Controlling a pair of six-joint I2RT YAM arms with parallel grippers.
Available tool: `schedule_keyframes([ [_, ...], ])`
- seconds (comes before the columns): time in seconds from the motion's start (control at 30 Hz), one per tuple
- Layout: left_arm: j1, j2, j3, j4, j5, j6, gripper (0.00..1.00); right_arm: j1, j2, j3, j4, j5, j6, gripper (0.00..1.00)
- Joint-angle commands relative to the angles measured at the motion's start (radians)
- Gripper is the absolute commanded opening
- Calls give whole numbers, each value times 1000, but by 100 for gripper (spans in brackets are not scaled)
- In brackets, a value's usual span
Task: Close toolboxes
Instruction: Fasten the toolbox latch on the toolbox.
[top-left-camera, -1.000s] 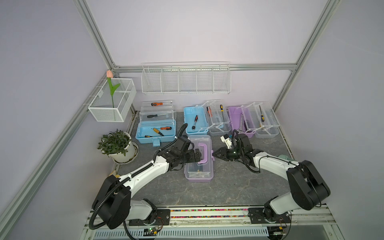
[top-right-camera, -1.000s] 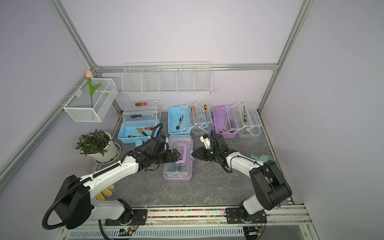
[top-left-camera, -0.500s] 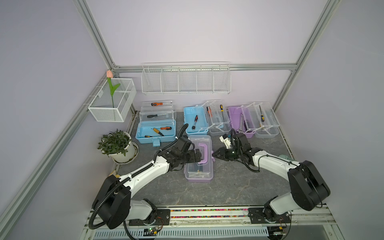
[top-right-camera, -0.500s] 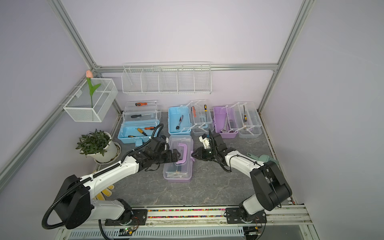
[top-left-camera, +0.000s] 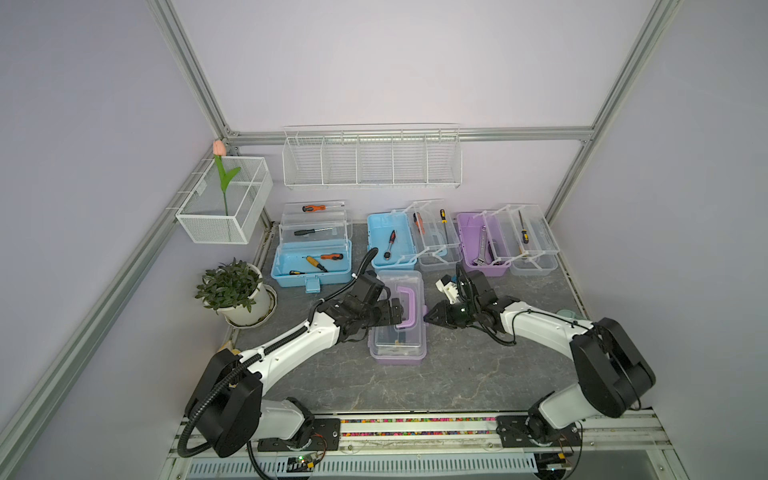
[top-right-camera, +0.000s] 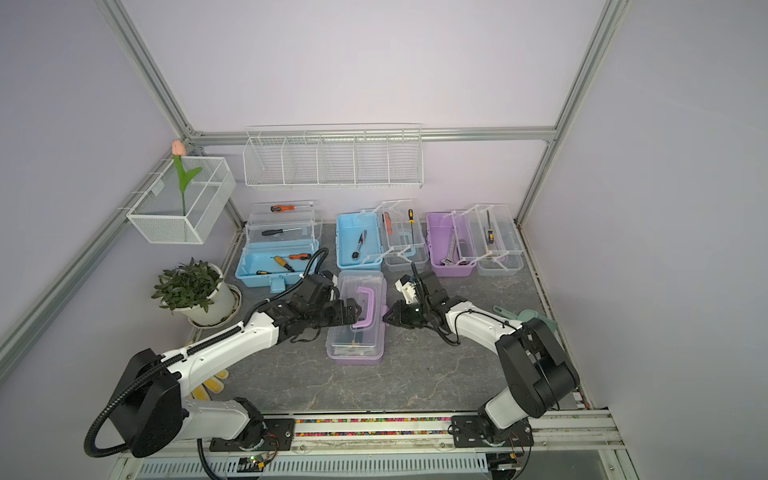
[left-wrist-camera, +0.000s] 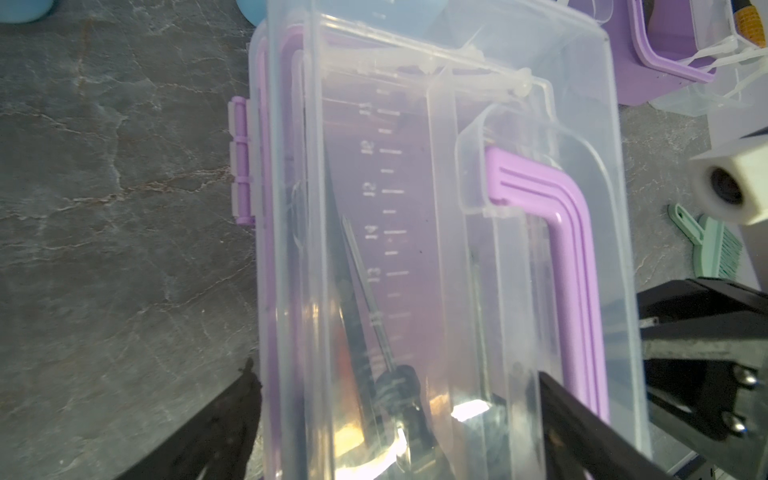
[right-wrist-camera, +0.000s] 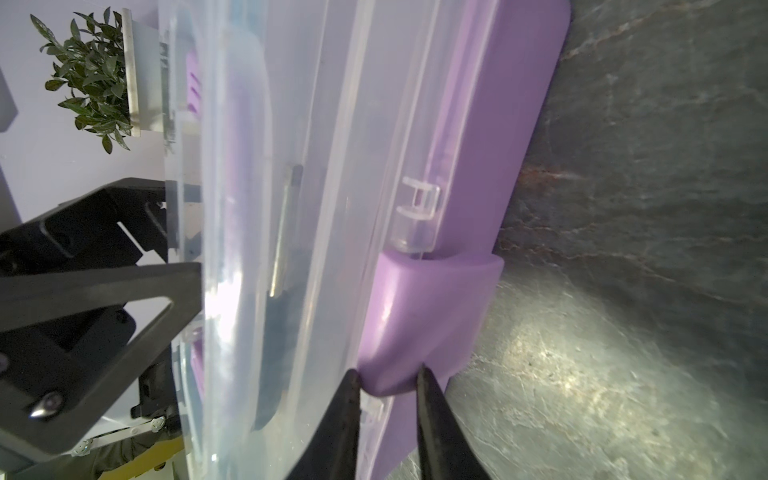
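The front purple toolbox (top-left-camera: 399, 328) lies on the table with its clear lid down and its purple handle (top-left-camera: 405, 307) flat on top. My left gripper (top-left-camera: 390, 316) stands wide open over the lid, one finger (left-wrist-camera: 224, 415) beside the box's left wall and the other on the lid by the handle. My right gripper (top-left-camera: 430, 318) is at the box's right side, its narrow fingertips (right-wrist-camera: 353, 378) pinching the end of the purple latch (right-wrist-camera: 428, 316). At the back stand three open toolboxes: light blue (top-left-camera: 311, 266), light blue (top-left-camera: 392, 241) and purple (top-left-camera: 482, 245).
A potted plant (top-left-camera: 235, 291) stands left of the boxes. White wire baskets hang on the back wall (top-left-camera: 372, 160) and the left wall (top-left-camera: 224, 199). A green brush (top-right-camera: 536, 318) lies by the right arm, and a yellow glove (top-right-camera: 212, 382) under the left arm.
The right gripper's jaws have narrowed onto the purple latch after a slight move toward the box. The left gripper has stayed open on the lid.
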Motion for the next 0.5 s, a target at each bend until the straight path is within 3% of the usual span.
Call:
schedule_keyframes([
  [0.0,-6,33,13,-34,3,-22,99,12,15,11,23,-31,-9,25],
  [0.1,-7,36,18,-56,-13,-15,99,-31,-11,5,25,-34,-6,26],
  [0.27,-6,23,24,-92,-40,-4,99,-120,-70,43,-155,75,-100,26],
  [0.47,-7,24,33,-102,-50,1,99,-79,14,111,-266,230,-195,20],
])
